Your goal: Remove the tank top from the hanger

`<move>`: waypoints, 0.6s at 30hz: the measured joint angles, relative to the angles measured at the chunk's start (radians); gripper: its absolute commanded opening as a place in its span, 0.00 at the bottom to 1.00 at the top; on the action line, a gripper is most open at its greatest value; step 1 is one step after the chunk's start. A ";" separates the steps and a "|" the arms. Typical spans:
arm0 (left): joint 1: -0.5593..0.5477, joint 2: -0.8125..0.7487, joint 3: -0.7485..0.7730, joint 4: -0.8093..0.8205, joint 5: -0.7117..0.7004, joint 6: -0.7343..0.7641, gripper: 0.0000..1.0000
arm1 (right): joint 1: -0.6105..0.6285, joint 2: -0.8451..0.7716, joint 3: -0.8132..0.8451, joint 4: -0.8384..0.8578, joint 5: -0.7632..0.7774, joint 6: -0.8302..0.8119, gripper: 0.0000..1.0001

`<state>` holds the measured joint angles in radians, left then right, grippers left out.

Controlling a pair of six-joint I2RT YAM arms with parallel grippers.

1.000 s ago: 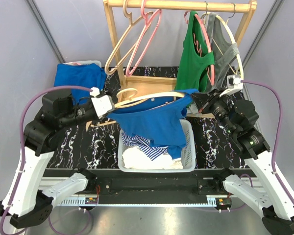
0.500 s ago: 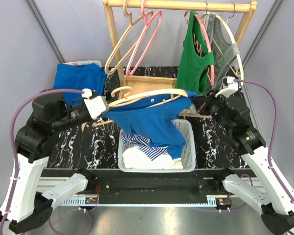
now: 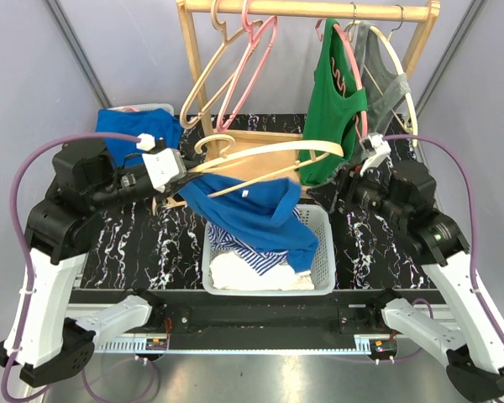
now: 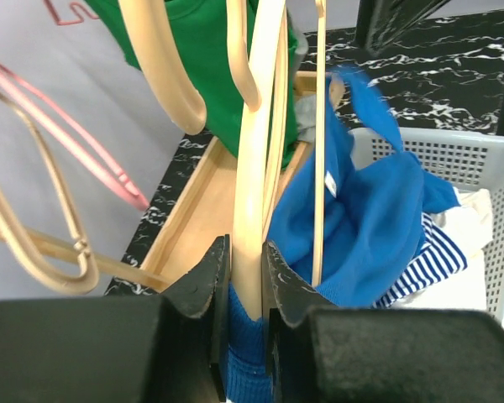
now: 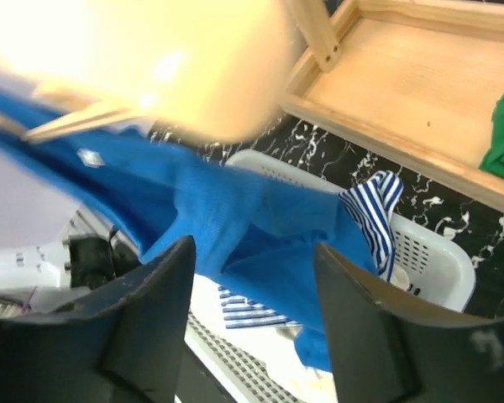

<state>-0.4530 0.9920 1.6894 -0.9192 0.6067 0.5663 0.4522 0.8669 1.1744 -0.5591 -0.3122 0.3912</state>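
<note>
Black marbled table point(image 3: 126, 252), grey walls, wooden rack point(image 3: 307, 10) at the back. At left, left gripper point(image 4: 245, 252) reaching rightward, clamped tight on a wooden hanger point(image 3: 273, 155) held roughly level above the table. Draped off the hanger's left half, blue tank top point(image 3: 252, 210), sagging into a white basket point(image 3: 326, 260) over white and striped laundry point(image 3: 235, 243). At right, right gripper point(image 5: 252, 248) angled inward, fingers apart, gripping nothing.
</note>
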 measured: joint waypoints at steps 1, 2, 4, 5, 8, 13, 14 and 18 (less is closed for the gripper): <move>0.000 0.008 -0.001 0.000 0.011 0.000 0.00 | -0.001 -0.017 0.000 -0.014 -0.023 -0.019 0.75; 0.001 0.014 -0.002 0.000 0.019 0.000 0.00 | -0.001 -0.034 0.002 -0.024 -0.039 -0.036 0.76; 0.001 0.023 -0.022 0.005 0.034 0.000 0.00 | -0.002 -0.078 0.035 -0.061 -0.089 -0.085 0.77; 0.001 0.024 -0.039 0.005 0.040 0.001 0.00 | -0.003 -0.093 0.067 -0.077 -0.116 -0.106 0.77; 0.001 0.032 -0.083 0.000 0.042 0.012 0.00 | -0.003 -0.109 0.193 -0.122 -0.197 -0.167 0.73; 0.002 0.068 -0.118 -0.023 0.058 0.047 0.00 | -0.003 -0.113 0.372 -0.183 -0.292 -0.261 0.73; 0.003 0.074 -0.118 -0.028 0.069 0.055 0.00 | -0.003 -0.113 0.381 -0.187 -0.301 -0.279 0.73; 0.002 0.090 -0.118 -0.033 0.117 0.072 0.00 | -0.003 -0.100 0.374 -0.192 -0.331 -0.353 0.71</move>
<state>-0.4507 1.0824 1.5711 -0.9524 0.7235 0.6384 0.4496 0.7666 1.5482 -0.7513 -0.6434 0.0380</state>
